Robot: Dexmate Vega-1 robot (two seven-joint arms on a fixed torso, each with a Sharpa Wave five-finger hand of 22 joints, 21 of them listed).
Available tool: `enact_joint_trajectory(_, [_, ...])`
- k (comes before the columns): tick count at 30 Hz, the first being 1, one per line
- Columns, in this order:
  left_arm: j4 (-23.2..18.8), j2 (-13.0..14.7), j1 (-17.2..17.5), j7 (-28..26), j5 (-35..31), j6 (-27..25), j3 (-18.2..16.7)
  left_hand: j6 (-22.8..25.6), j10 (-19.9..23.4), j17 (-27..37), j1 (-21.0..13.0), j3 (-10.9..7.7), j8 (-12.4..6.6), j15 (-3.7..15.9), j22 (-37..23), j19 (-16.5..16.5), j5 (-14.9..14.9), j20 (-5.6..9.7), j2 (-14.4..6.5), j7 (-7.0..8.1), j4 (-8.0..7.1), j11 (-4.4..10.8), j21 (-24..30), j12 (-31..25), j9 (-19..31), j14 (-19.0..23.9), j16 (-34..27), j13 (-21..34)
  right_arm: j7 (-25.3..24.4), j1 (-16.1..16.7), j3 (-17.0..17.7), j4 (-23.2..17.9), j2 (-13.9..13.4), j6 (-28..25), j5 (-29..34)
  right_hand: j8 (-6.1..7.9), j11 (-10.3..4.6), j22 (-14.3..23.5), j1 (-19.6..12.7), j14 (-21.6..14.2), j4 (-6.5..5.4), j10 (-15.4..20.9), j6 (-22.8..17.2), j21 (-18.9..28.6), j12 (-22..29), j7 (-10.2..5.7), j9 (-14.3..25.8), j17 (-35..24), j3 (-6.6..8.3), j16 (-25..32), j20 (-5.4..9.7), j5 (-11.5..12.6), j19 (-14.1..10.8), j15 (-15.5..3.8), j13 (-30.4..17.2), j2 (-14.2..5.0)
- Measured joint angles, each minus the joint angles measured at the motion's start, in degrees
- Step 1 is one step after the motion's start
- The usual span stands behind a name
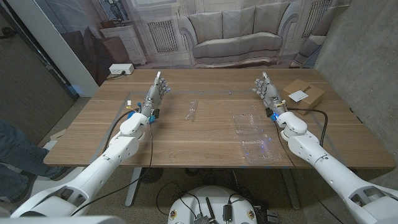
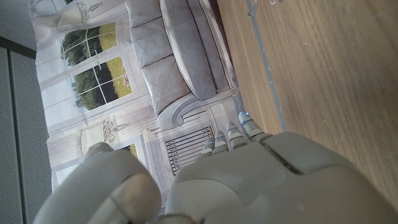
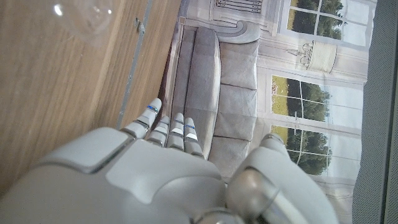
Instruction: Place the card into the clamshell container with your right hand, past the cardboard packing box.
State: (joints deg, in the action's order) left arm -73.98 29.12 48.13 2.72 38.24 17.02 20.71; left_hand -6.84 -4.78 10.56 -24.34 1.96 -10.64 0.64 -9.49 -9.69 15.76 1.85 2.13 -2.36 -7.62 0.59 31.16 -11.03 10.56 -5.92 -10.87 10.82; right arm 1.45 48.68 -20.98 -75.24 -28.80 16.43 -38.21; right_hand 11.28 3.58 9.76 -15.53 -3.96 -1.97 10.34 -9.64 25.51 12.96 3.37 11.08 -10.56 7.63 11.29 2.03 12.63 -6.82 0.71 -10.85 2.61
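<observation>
Our right hand (image 1: pixel 266 88) stands with fingers apart, holding nothing; so does the left hand (image 1: pixel 158 89). The clear card (image 1: pixel 191 111) lies mid-desk, lengthwise away from us, between the hands; clamshell container (image 1: pixel 254 134) sits nearer our right arm.

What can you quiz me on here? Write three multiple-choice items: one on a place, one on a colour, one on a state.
1. Where on the table is the cardboard box?
A. at the near edge
B. at the far right, beside the right hand
C. dead centre

2. What colour is the cardboard box?
A. blue
B. black
C. brown

3. What is the right hand doing?
A. holding nothing, fingers extended
B. gripping the box
C. lifting a container

Answers: 1 B, the head view shows the box just right of that hand; 2 C, it is plain brown card; 3 A, nothing sits in its straight fingers.
</observation>
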Motion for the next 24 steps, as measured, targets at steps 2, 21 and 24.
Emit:
enact_joint_trajectory(2, [0.0,0.0,0.0,0.2,0.2,0.1,-0.1,0.0,0.0,0.0,-0.6,0.00,0.00,0.00,0.0,0.0,0.0,0.00,-0.2,0.00,0.00,0.00,0.0,0.0,0.0,0.0,0.0,0.0,0.0,0.0,0.0,0.0,0.0,0.0,-0.2,0.00,0.00,0.0,0.0,0.0,0.00,0.0,0.0,0.0,0.0,0.00,0.0,0.0,0.00,0.0,0.00,0.0,0.0,-0.01,0.0,0.00])
enact_joint_trajectory(21, [0.3,-0.8,-1.0,0.5,0.1,0.5,0.4,-0.4,-0.2,0.0,-0.7,0.00,0.01,0.00,0.0,0.0,0.4,0.00,-0.3,-0.18,0.01,0.24,-0.7,0.0,0.0,-0.6,0.0,0.0,-2.4,3.1,1.4,-2.7,0.4,2.1,-0.6,0.67,-1.65,0.0,-1.3,-2.7,0.72,2.4,-1.8,-0.4,0.7,-1.03,-0.2,0.2,0.38,0.4,0.21,0.0,-1.6,-1.42,0.0,-0.52])
enact_joint_trajectory(24, [0.4,-0.9,-1.4,0.4,-0.2,0.4,0.7,-0.4,-0.2,0.0,-0.7,0.00,0.01,0.00,0.0,0.0,0.4,0.00,-0.3,-0.19,0.00,0.24,-0.7,0.0,0.0,-0.6,0.0,0.0,-2.6,3.9,1.8,-3.8,0.0,2.3,-0.5,0.67,-1.49,0.0,-1.3,-2.8,0.72,2.6,-2.1,-0.6,0.7,-0.72,-0.2,0.2,0.38,0.4,0.21,0.0,-1.6,-1.32,0.0,-0.51])
